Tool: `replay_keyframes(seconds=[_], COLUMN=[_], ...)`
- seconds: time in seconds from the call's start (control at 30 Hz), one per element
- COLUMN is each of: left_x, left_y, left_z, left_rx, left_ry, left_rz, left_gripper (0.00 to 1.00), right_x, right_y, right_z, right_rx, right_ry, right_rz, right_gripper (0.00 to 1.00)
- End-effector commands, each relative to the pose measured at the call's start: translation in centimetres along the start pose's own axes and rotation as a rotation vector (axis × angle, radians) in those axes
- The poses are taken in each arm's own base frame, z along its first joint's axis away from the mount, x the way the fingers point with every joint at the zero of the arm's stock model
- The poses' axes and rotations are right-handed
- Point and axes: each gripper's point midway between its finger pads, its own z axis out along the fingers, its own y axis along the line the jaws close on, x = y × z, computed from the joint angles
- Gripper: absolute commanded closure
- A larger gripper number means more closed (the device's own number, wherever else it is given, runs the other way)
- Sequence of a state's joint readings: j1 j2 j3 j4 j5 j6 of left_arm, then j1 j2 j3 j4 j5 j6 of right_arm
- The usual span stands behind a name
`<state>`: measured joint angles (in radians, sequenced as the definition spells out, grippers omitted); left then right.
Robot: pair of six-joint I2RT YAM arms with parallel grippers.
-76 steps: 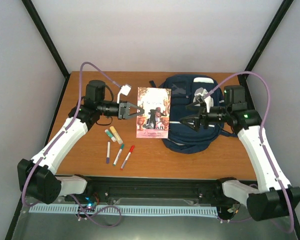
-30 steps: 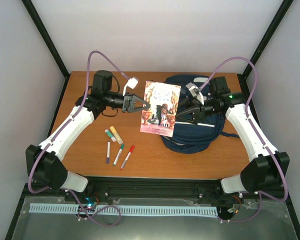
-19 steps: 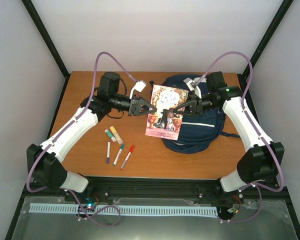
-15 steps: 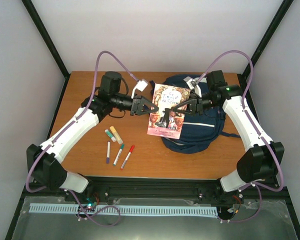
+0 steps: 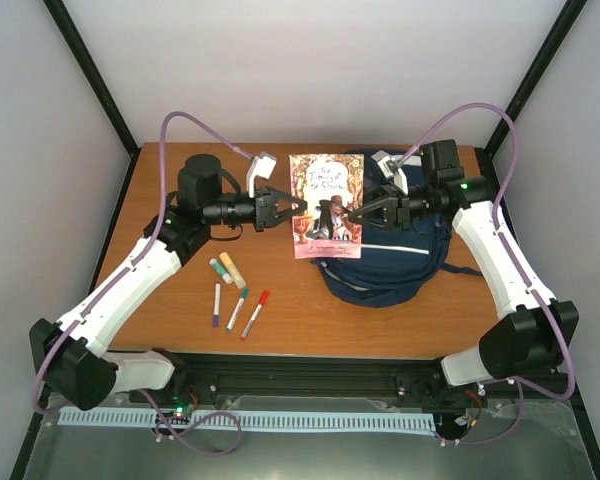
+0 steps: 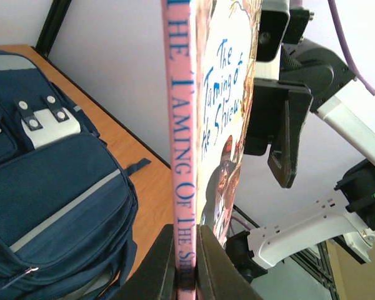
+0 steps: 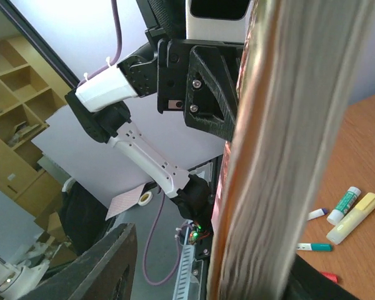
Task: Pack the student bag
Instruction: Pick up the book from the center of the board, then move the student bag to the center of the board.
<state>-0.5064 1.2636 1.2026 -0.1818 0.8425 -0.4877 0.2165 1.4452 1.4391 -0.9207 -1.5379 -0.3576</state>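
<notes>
Inward reaching, left claw (image 5: 294, 208) pinches book (image 5: 326, 200); right claw (image 5: 356, 214), opposite, spread astride its far edge.

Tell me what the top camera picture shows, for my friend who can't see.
A pink storybook is lifted over a wooden table between two robot arms: the left claw pinches one side, the right claw reaches the other. A big navy backpack lies behind it, and coloured markers lie to the left.
</notes>
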Motion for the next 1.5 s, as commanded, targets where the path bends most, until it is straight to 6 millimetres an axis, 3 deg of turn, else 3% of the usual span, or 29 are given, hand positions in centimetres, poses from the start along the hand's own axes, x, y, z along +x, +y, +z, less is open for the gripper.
replay_keyframes(seconds=[0.0, 0.27, 0.4, 0.47, 0.53, 0.67, 0.8, 1.0, 1.17, 1.3, 1.47], left_x=[-2.9, -2.4, -2.1, -1.8, -1.6, -1.0, 0.5, 5.0, 8.0, 10.3, 12.3], left_y=[-0.2, -0.7, -0.5, -0.1, 0.7, 3.9, 8.7, 17.9, 22.2, 25.2, 27.5], left_z=[-0.7, -0.1, -0.1, -0.1, 0.0, 0.4, 0.9, 1.3, 3.6, 5.5, 7.6], left_rx=[-0.040, 0.037, 0.031, 0.012, -0.024, -0.157, -0.327, -0.659, -0.697, -0.712, -0.680], left_ry=[-0.130, -0.124, -0.121, -0.112, -0.105, -0.092, -0.066, 0.033, 0.110, 0.164, 0.197], left_rz=[0.030, 0.000, -0.001, -0.001, -0.005, -0.059, -0.161, -0.342, -0.439, -0.513, -0.591], left_gripper=[0.99, 0.99, 0.99, 0.97, 0.87, 0.59, 0.45, 0.45, 0.48, 0.50, 0.53], right_x=[0.0, -1.0, -1.3, -1.2, -1.1, -1.1, 0.4, 5.7, 8.6, 9.5, 9.7], right_y=[1.1, -0.8, -2.1, -2.5, -2.8, -4.2, -6.6, -8.1, -7.5, -7.0, -7.0], right_z=[0.0, -0.2, -0.5, -0.5, -0.6, -2.3, -6.4, -11.4, -13.4, -14.2, -14.7], right_rx=[-0.018, 0.130, 0.207, 0.226, 0.248, 0.361, 0.535, 0.733, 0.806, 0.810, 0.831], right_ry=[-0.008, -0.007, -0.026, -0.029, -0.031, -0.049, -0.070, -0.081, -0.104, -0.143, -0.148], right_rz=[0.013, 0.032, 0.043, 0.053, 0.049, 0.030, 0.024, 0.022, 0.017, 0.000, 0.003], right_gripper=[0.53, 0.66, 0.86, 0.95, 0.97, 0.97, 0.97, 0.97, 0.97, 0.97, 0.97])
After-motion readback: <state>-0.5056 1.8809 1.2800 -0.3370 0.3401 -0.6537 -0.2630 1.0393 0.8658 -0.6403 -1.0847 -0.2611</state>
